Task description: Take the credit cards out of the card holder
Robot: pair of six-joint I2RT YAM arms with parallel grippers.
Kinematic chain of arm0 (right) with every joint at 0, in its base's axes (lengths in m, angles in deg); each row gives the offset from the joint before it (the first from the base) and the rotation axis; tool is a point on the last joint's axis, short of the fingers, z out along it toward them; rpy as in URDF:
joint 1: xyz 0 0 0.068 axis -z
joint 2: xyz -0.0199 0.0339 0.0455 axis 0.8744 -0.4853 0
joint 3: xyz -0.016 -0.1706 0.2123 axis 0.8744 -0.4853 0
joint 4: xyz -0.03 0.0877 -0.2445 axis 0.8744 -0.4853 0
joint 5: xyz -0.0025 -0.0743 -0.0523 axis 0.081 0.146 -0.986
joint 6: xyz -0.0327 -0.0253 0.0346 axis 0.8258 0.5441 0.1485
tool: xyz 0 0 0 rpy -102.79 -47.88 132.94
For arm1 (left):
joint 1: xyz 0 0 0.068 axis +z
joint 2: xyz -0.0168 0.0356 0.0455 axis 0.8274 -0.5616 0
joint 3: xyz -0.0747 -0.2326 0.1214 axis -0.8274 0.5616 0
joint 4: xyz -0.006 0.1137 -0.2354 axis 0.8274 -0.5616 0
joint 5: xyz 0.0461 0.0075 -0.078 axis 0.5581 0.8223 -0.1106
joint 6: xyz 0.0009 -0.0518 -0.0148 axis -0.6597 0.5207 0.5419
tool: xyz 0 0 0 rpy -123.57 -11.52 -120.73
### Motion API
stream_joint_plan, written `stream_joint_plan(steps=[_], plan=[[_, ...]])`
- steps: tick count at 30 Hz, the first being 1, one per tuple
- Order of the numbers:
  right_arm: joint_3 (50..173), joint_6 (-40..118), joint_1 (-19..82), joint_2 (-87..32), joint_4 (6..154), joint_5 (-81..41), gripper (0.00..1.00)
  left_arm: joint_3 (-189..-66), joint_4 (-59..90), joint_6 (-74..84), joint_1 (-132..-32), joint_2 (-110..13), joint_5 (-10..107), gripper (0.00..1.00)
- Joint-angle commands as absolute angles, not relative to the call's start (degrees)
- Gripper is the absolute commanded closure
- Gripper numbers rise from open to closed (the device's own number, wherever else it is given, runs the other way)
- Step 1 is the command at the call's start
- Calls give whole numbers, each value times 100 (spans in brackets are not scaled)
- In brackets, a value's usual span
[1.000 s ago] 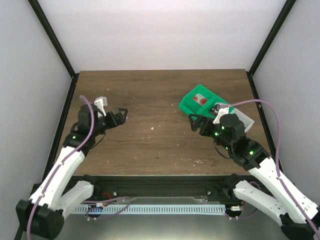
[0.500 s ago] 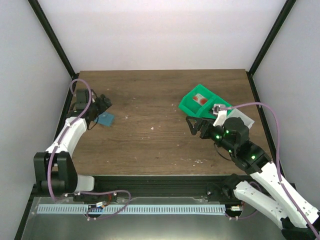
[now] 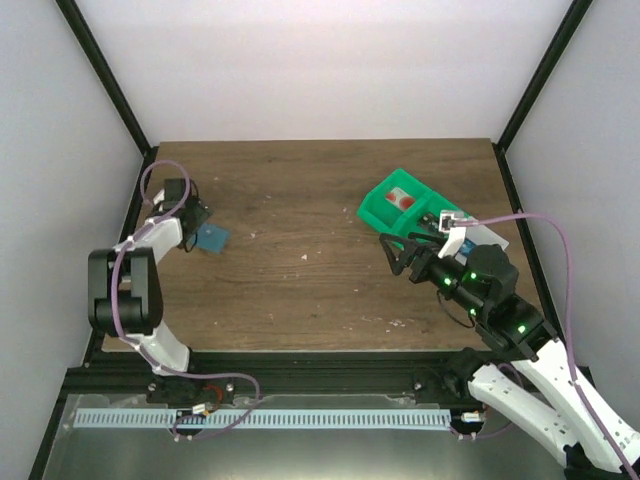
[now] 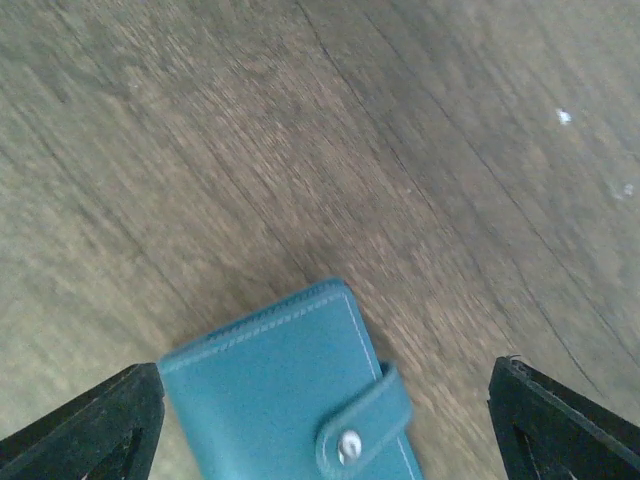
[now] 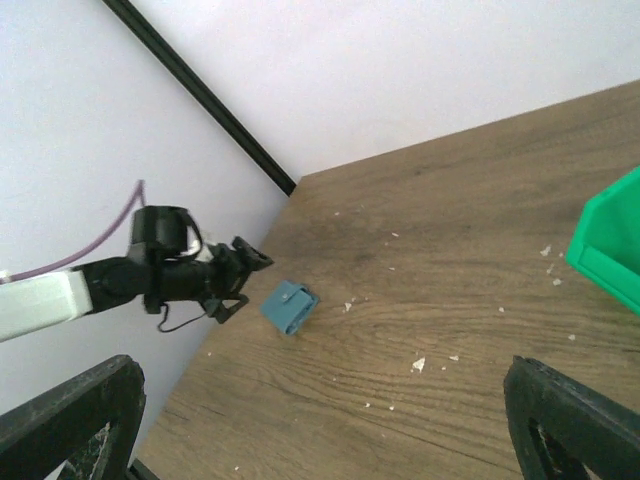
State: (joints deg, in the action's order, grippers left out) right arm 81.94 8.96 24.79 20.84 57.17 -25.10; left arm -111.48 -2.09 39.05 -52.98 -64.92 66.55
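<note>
Nearest my end, the right gripper (image 3: pixel 393 252) hangs over the table (image 3: pixel 300 310) at about 3 o'clock from its middle. Its own camera shows both fingers spread wide with nothing between them. Compared with half a second ago, that arm has drawn slightly back toward its base and to the right, and the tips have barely shifted. Farther out on the left, the card holder (image 4: pixel 285 385) lies flat on the wood, at about 9 o'clock from the table's middle. It is folded closed, with its strap snapped down over the back edge. It is in the same spot as half a second ago, whereas a second ago the left arm covered that place and I could not see it. The left gripper (image 3: pixel 196 214) sits just beyond it, so the holder is at about 5 o'clock from the tips. The jaws are wide apart, and in the wrist view they frame the holder's near corners. I cannot tell whether the left tip touches the corner. The big change is in the left arm: a second ago it reached out long, half a second ago it was already folded, and since then its elbow has moved a little farther from my end. Farthest out, the green bin (image 3: pixel 382 208) stands at 12 o'clock from the right gripper, with something red and white in it that I cannot make out.
</note>
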Motion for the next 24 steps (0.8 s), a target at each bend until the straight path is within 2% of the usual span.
stream_joint_plan(steps=[1, 8, 18, 24], plan=[[8254, 1140, 2524, 2215, 5924, -2295, 0, -11652, -245, 3808, -5257, -7181, 6874, 9], [8330, 1175, 2522, 2178, 5681, -2237, 1, -12131, -164, 3287, -5254, -8055, 6721, 6], [8113, 1331, 2524, 2178, 5758, -2050, 0, -12026, -90, 2723, -5897, -8194, 6575, 4], [8034, 1342, 2520, 2011, 5622, -2030, 0, -11804, 176, 2590, -6093, -8185, 5610, 8]])
